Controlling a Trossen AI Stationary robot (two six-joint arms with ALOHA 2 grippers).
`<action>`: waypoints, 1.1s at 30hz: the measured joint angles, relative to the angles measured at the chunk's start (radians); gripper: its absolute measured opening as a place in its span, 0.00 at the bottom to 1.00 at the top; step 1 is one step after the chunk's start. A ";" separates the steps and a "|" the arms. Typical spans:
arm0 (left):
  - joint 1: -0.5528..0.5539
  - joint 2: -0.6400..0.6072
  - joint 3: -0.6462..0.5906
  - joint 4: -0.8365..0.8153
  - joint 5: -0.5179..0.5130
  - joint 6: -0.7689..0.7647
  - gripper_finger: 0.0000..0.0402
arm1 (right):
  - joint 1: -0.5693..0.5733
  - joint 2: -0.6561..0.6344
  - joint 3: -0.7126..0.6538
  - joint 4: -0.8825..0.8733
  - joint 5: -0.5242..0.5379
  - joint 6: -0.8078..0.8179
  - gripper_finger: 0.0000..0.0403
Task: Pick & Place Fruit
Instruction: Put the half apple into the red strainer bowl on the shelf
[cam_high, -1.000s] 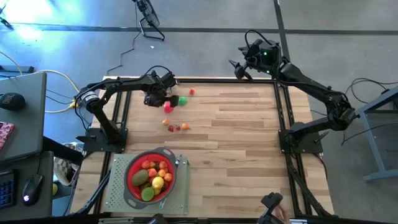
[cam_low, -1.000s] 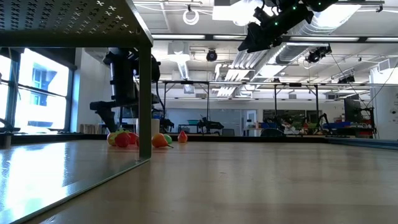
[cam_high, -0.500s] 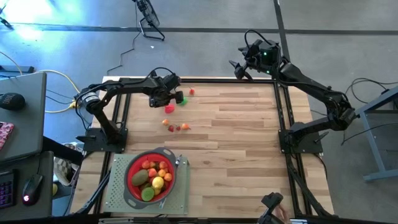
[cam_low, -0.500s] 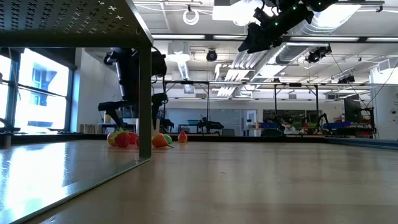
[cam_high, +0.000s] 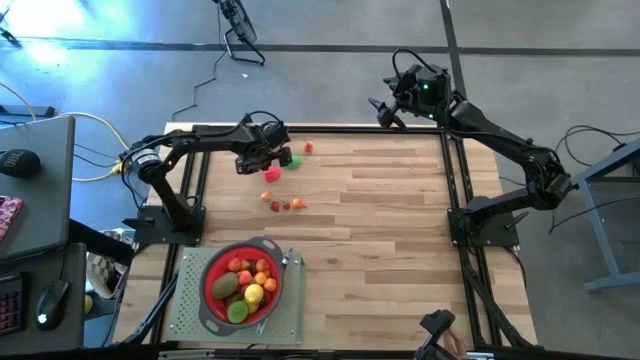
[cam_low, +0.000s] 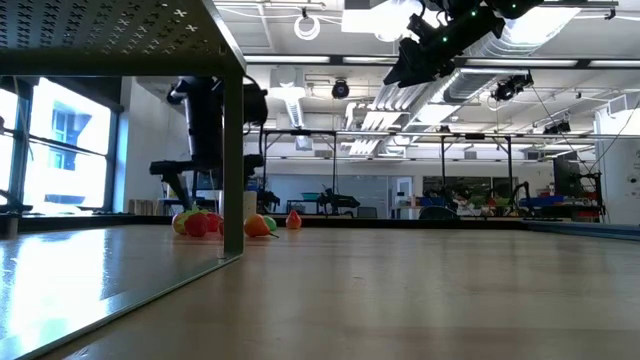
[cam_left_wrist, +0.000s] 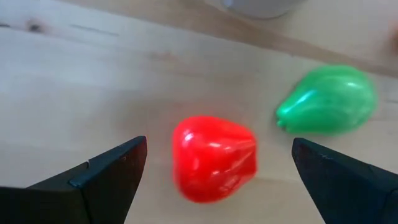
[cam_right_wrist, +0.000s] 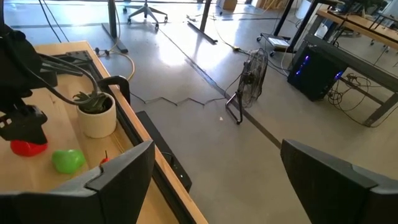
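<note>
Your left gripper (cam_left_wrist: 214, 163), jaws wide apart over the red fruit (cam_left_wrist: 213, 158), green fruit (cam_left_wrist: 328, 101) at two o'clock; right gripper (cam_right_wrist: 214, 171) jaws likewise apart.

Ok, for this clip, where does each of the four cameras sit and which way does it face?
High: overhead, straight down on the table, both arms and the red strainer.
Low: at tabletop height, level across to the room; left arm by the fruit.
Left wrist: on the left arm, facing down at the red fruit between its open end effector.
Right wrist: on the raised right arm, past its open end effector to the floor.
Shared: both wrist views show the green fruit.
</note>
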 joint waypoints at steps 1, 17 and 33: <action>-0.004 0.000 0.000 -0.012 0.000 -0.001 0.97 | 0.000 0.000 0.000 -0.001 0.000 0.000 0.85; -0.062 0.000 0.000 -0.031 -0.094 -0.066 0.97 | 0.000 0.000 0.000 -0.001 0.000 0.000 0.85; -0.077 0.080 -0.002 0.010 0.005 -0.079 0.97 | 0.000 0.000 0.000 -0.001 0.000 0.000 0.85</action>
